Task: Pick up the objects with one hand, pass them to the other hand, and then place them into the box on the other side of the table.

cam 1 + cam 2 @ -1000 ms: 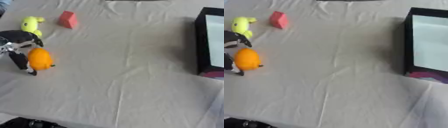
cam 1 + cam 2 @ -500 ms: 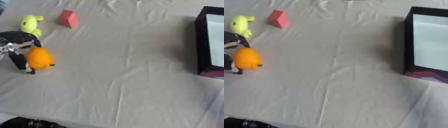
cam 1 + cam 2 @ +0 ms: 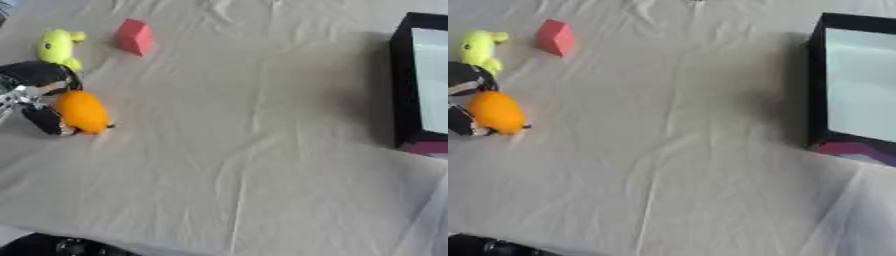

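At left edge, left hand (image 3: 33, 95), partly cropped, clasps orange object (image 3: 81, 111).

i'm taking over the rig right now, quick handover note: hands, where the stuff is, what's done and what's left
Left hand: at the table's left edge, fingers curled round the orange object, which seems still on the cloth.
Right hand: not in view.
Yellow toy and pink block lie at far left, untouched.
Box at right shows nothing inside.
Done: nothing placed.
Left: lift orange object, pass it over, box it, then the other two.

Orange ball (image 3: 81, 111), yellow toy (image 3: 57, 46), pink block (image 3: 134, 36), black box (image 3: 857, 89)
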Robot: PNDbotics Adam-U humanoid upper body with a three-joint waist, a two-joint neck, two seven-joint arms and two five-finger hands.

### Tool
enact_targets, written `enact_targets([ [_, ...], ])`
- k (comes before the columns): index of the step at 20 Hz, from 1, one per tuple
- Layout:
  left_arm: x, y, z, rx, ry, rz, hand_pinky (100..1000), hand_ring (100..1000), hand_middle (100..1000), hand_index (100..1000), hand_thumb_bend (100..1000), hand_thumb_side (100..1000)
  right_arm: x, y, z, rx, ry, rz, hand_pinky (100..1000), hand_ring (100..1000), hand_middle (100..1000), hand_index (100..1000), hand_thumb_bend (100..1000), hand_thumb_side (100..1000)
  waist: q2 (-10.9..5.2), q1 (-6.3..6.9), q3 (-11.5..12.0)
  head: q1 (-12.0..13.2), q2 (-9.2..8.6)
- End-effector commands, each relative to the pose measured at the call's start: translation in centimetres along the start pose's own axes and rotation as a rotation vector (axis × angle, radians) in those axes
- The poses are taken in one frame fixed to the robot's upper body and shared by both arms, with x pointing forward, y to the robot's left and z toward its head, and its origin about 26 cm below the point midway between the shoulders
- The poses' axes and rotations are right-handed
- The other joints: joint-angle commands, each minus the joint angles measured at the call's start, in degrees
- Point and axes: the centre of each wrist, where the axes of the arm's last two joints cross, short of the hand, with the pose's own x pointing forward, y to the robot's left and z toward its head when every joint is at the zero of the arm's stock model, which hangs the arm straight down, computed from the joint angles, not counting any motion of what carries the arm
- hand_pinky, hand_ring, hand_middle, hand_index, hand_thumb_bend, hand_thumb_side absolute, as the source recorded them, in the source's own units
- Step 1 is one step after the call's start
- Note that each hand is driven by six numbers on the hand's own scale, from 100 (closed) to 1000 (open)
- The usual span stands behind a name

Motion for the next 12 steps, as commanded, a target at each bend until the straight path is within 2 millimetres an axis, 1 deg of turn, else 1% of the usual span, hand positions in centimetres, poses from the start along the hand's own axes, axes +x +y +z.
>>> enact_targets([
  [1,-0.3,1.8,1.3,0.083,0.008,0.006,716,731,638,590,353,190,1.0,-0.4,-0.2,0.003,-0.032,0.012,939,814,864,945,374,692,-0.16,-0.60,0.2,-0.3,0.34],
  [4,0.1,2.9,2.2,0.166,0.002,0.023,701,710,617,576,336,153,1.2,-0.5,-0.3,0.004,-0.039,0.018,938,815,863,943,372,681,-0.25,-0.64,0.4,-0.7,0.34],
  [7,0.8,3.7,3.0,0.250,-0.026,0.050,696,697,605,572,304,152,1.7,-0.4,-0.5,0.019,-0.056,0.037,938,818,864,942,384,659,-0.37,-0.65,0.4,-1.0,0.34],
  [10,1.7,4.1,3.5,0.315,-0.081,0.106,690,681,592,567,258,163,2.8,0.1,-0.8,0.065,-0.092,0.083,938,821,865,942,394,632,-0.49,-0.69,0.4,-1.2,0.34],
  [12,2.5,4.2,3.7,0.352,-0.129,0.161,690,673,586,560,229,170,3.9,0.7,-1.1,0.121,-0.124,0.133,938,823,866,942,401,628,-0.63,-0.72,0.3,-1.4,0.34],
])
